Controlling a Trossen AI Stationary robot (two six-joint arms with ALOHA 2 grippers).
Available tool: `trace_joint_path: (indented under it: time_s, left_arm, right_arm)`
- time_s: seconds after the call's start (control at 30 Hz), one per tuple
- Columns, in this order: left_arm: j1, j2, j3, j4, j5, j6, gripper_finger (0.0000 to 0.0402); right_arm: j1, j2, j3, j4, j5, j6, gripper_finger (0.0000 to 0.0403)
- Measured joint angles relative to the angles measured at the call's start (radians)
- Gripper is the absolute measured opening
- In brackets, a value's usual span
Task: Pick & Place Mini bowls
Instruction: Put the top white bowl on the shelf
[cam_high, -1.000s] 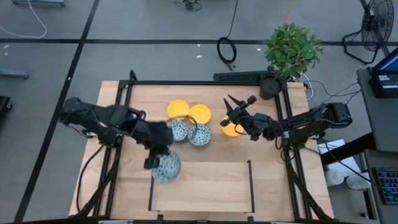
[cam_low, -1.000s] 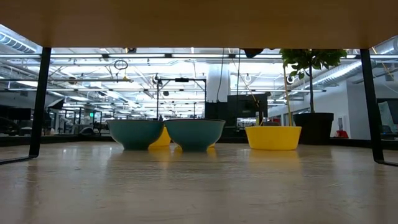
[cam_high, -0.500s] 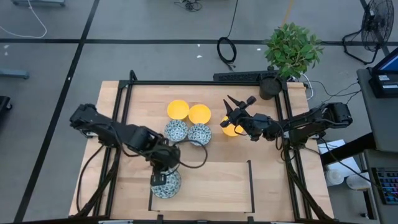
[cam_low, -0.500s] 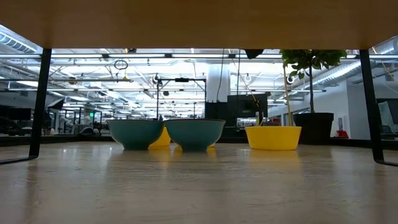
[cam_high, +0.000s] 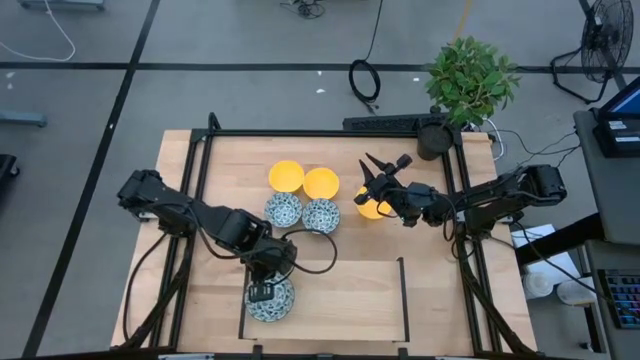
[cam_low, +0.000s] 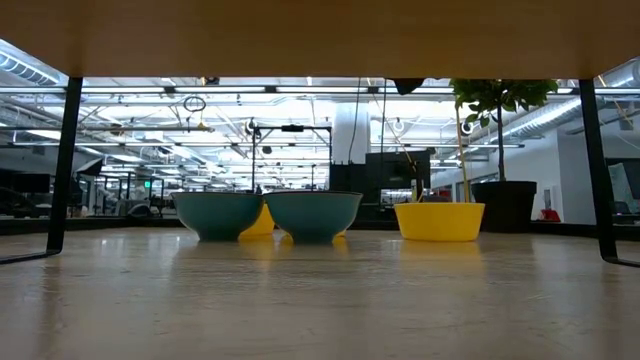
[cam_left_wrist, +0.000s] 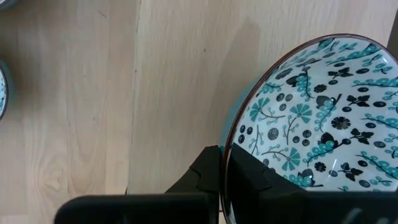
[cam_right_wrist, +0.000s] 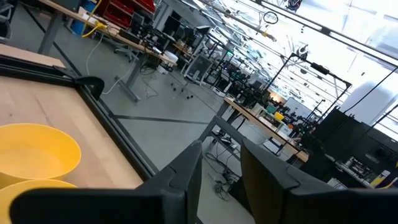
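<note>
A: Item one, your left gripper (cam_high: 262, 290). What are you seeing?

B: You are pinching the rim of a patterned bowl (cam_left_wrist: 317, 118) between closed fingers, one inside the wall, one outside. That bowl (cam_high: 270, 298) is sitting mouth up at the left edge of the raised wooden shelf over the table (cam_high: 180, 240). Whether it is resting fully on the wood, you cannot tell.

A: Item two, your right gripper (cam_high: 383, 172)?

B: You are hovering it over a yellow bowl (cam_high: 372, 206), well beyond the shelf's far right corner, fingers parted a little and holding nothing.

A: Progress?

B: Judging by the layout, you are placing the first bowl of six. Five are waiting beyond the shelf's far side: two patterned bowls (cam_high: 303, 213) side by side nearest it, two yellow bowls (cam_high: 303, 179) just behind them, and the one under your right gripper.

A: Orientation of the lot?

B: All are standing upright with mouths up. Being round, they have no long axis; each one's axis is running vertically. The plant pot (cam_high: 434, 140) is sitting at the table's far right corner, apart from the set.
</note>
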Motion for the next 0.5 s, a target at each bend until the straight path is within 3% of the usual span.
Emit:
trace_joint_path:
  time_s: [0.5]
  left_arm:
    - [0.01,-0.007,0.0,0.028,-0.026,-0.029,0.0079]
  right_arm:
    - [0.0,0.0,0.0,0.0,0.0,0.0,0.01]
